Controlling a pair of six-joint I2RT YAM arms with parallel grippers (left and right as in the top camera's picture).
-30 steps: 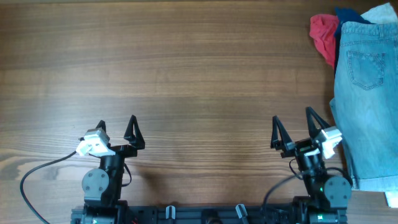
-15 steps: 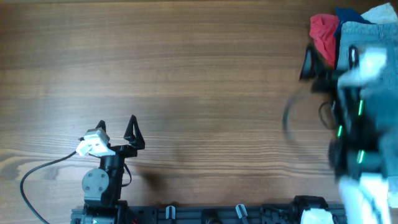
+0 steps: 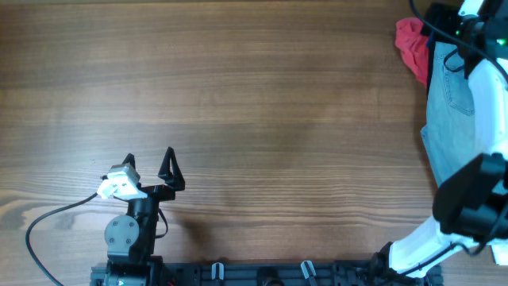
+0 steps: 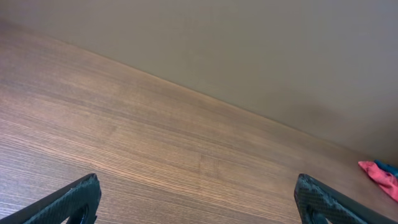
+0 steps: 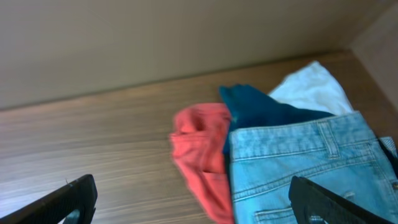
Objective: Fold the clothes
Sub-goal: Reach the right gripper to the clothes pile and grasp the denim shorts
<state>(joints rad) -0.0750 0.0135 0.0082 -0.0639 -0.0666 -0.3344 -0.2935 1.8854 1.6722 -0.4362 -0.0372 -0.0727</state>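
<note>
The light-blue denim shorts (image 3: 449, 107) lie along the table's right edge, waistband toward the back, partly covered by my right arm. In the right wrist view the shorts (image 5: 298, 165) fill the lower right, with the waistband and belt loops showing. My right gripper (image 3: 448, 20) is stretched to the far right corner, above the waistband end. It is open and empty (image 5: 196, 205), with its right finger over the denim. My left gripper (image 3: 151, 165) is open and empty near the front left (image 4: 199, 205), far from the shorts.
A red cloth (image 3: 411, 44) lies left of the waistband and also shows in the right wrist view (image 5: 199, 155) and the left wrist view (image 4: 379, 175). A dark teal cloth (image 5: 255, 111) and a white cloth (image 5: 311, 84) lie behind the shorts. A wall stands behind the table.
My right arm has swung from its front rest position out to the far right corner, over the shorts' waistband. The left arm has not moved.
</note>
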